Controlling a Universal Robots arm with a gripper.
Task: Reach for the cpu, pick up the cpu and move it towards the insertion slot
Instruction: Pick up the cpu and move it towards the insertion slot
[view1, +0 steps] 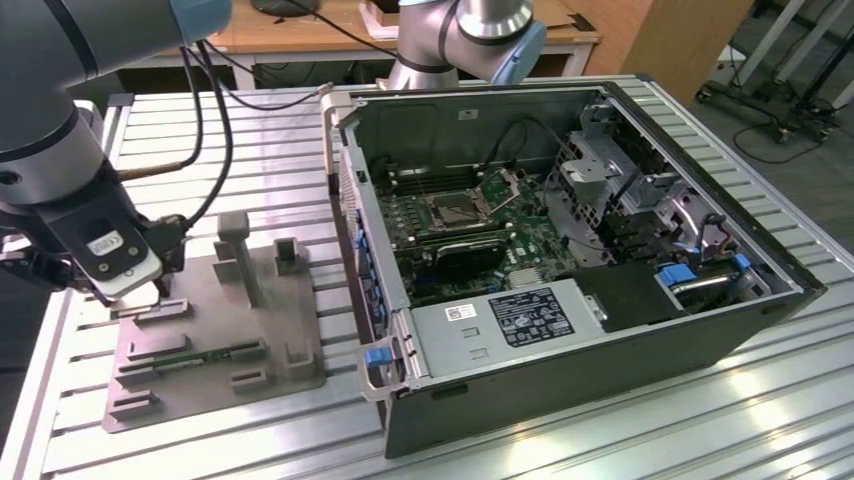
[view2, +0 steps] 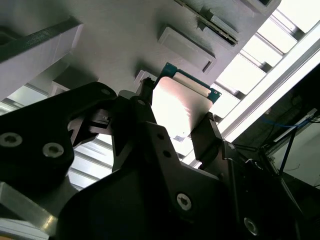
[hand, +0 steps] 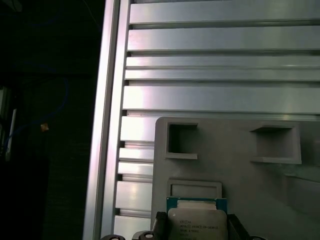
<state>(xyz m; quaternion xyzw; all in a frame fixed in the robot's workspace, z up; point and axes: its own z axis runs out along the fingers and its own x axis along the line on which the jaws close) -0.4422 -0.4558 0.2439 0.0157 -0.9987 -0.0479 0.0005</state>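
- The black two-fingered gripper (view1: 139, 296) is down over the grey plastic fixture plate with upright blocks (view1: 287, 345). That plate lies on the ribbed aluminium tabletop (view1: 601, 440), close to the tabletop's edge on the exterior view's left.
- The cpu, a small flat square chip with a silvery metal top and a thin coloured rim (view2: 180, 100), sits between the fingers (view2: 212, 132) in both wrist views. It is over the part of the plate nearest the tabletop's edge.
- The jaws are narrowed to the chip's width and press on two opposite sides of it, so it looks gripped.
- I cannot tell whether the chip has left the plate's surface.
- The insertion slot, a square socket with a shiny metal frame and dark centre (view1: 451, 210), is inside the open black computer case (view1: 534, 375). It is well apart from the gripper, toward the tabletop's other side.
- I judge that the reach is done, the pick-up is in hand and the carry has not begun.
- Reaching the socket would call for a straight lift clear of the blocks and a level chip over the case wall.
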